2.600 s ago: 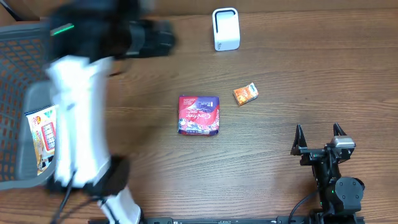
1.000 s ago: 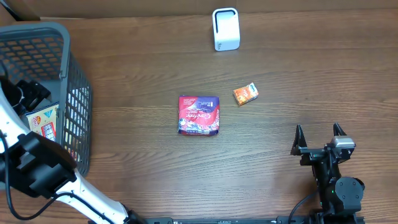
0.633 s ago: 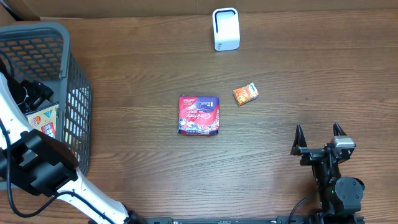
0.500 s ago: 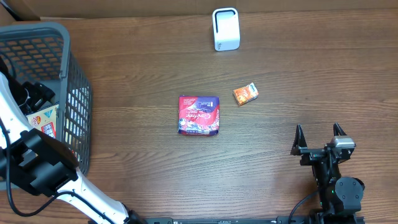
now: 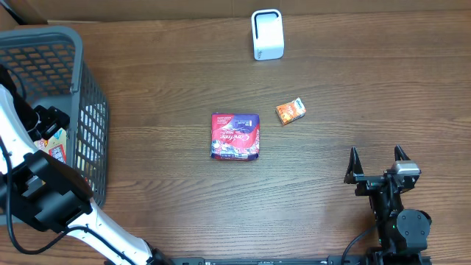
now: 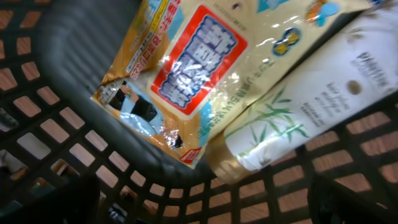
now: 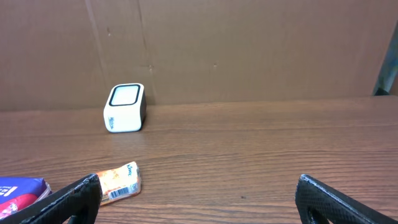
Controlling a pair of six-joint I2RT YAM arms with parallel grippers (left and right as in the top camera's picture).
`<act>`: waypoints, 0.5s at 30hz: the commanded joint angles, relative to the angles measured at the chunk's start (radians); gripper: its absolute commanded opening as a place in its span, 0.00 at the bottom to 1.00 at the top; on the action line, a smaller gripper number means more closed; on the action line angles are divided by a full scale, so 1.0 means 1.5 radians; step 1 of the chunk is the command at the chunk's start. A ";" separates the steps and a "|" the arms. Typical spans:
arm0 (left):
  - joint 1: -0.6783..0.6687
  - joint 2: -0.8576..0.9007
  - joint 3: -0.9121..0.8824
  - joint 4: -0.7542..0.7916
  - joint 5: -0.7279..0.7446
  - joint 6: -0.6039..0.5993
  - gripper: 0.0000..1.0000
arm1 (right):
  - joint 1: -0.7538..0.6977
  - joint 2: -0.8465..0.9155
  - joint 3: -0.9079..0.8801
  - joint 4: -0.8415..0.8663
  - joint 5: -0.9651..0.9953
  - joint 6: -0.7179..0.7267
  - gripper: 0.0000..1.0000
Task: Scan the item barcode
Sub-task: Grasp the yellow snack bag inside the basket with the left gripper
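Observation:
My left gripper reaches down inside the grey mesh basket, open, with nothing between its fingers. In the left wrist view it hovers just above a yellow snack packet with a red label and a white tube printed with green leaves, both lying on the basket floor. The packet shows partly beside the gripper in the overhead view. The white scanner stands at the table's far edge. My right gripper rests open at the near right.
A red and purple packet lies mid-table. A small orange packet lies right of it, its barcode facing the right wrist camera. A cardboard wall backs the table behind the scanner.
The left arm swung in over the basket, then its gripper moved towards the basket's near side, over the yellow packet, opening slightly wider. The right arm has not moved.

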 commanded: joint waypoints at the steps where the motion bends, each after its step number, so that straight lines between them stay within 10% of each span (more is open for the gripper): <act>1: 0.001 0.006 -0.046 0.019 -0.037 -0.010 0.98 | 0.002 -0.007 -0.007 0.004 0.006 -0.003 1.00; 15: 0.000 0.006 -0.152 0.218 -0.029 0.043 0.93 | 0.002 -0.007 -0.007 0.004 0.006 -0.003 1.00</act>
